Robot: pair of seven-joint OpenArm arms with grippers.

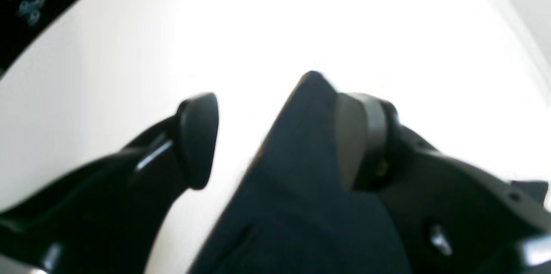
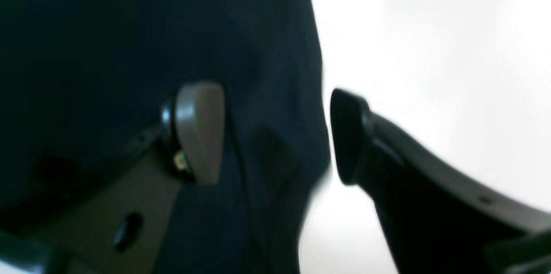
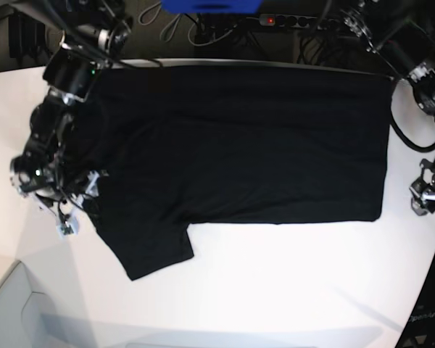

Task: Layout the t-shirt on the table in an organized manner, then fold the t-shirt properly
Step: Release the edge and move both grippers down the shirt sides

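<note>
Both wrist views blurred; print and lettering of the t-shirt [image 3: 239,145] not visible, only plain black, matte cloth showing. Spread flat along the far edge of the table [image 3: 275,290], one sleeve angled toward the near left corner, hem near the right edge. Tabletop white, smooth, glossy, overexposed in places. Left gripper [image 1: 275,136] seen in its wrist view and the base view: jaws apart, a pointed corner of cloth lying against one pad, clear of the other. Right gripper [image 2: 275,134] at the sleeve side: jaws apart, cloth edge between the rounded pads, not pinched. Arm bodies partly cut off by frame edges.
</note>
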